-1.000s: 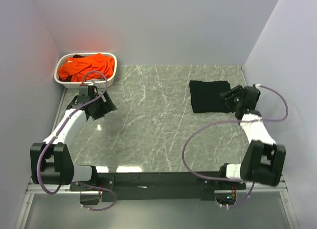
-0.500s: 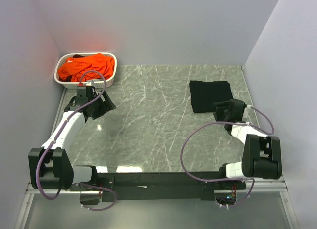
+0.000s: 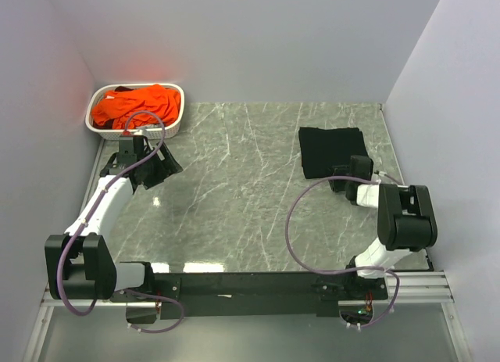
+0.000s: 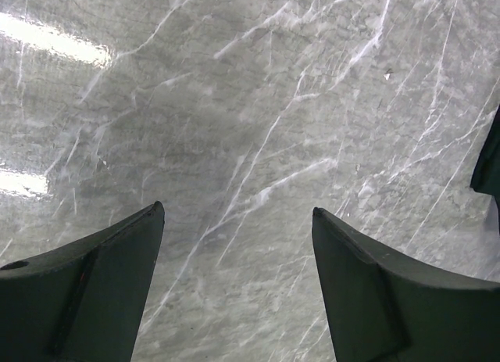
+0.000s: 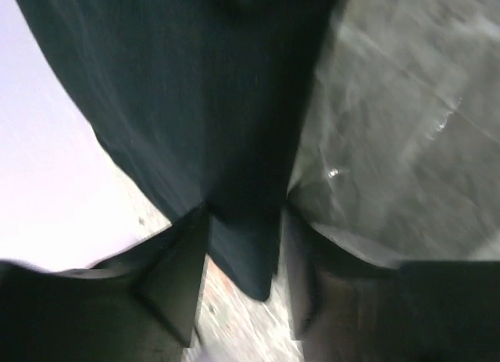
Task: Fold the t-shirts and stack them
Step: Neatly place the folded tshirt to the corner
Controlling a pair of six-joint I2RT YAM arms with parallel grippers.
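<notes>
One black tee lies folded at the right of the tabletop. The orange tees are heaped in the basket at upper left, so I judge most of the work is left. My left claw hangs spread wide over bare marble. My right claw straddles the black tee's near edge; whether it is clenched, I cannot tell.

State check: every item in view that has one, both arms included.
White latticed plastic basket: upright, full of shirts, far left corner.
Bright orange cloth t-shirts: unfolded, heaped in that basket.
Plain black cloth t-shirt: folded flat on the marble table, far right.
Left gripper: jaws wide open, empty, above bare marble.
Right gripper: jaws either side of a black-shirt corner; grip unclear.
</notes>
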